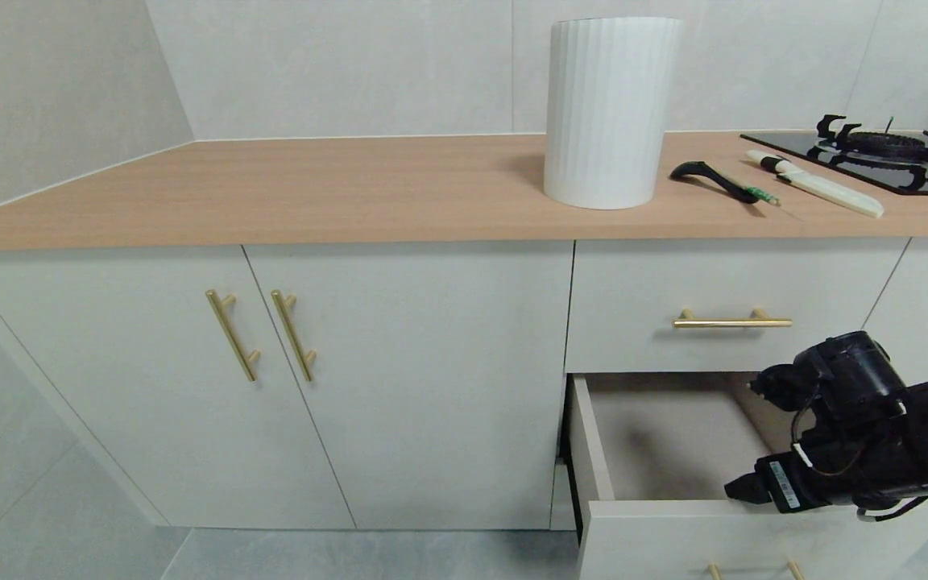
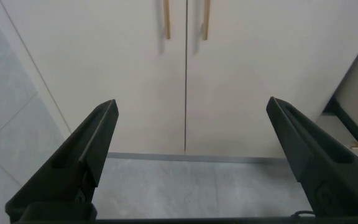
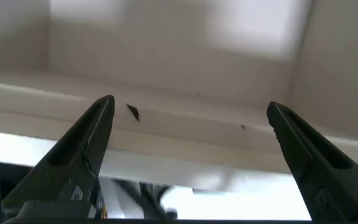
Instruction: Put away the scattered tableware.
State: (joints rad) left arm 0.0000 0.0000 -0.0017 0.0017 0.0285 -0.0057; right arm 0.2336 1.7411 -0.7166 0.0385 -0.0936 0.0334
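On worktop (image 1: 311, 189), at 3 o'clock from canister (image 1: 609, 113), peeler (image 1: 706, 174) and knife (image 1: 814, 184) lie. We judge both light, stiff, slick; we'd take handles, avoiding blades. Drawer (image 1: 589, 439) open at 5 o'clock. Left jaws, right jaws both spread, empty.

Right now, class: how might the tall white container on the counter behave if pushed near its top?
The container stands taller than it is wide, so it may tip rather than slide. Its ribbed wall probably aids grip.
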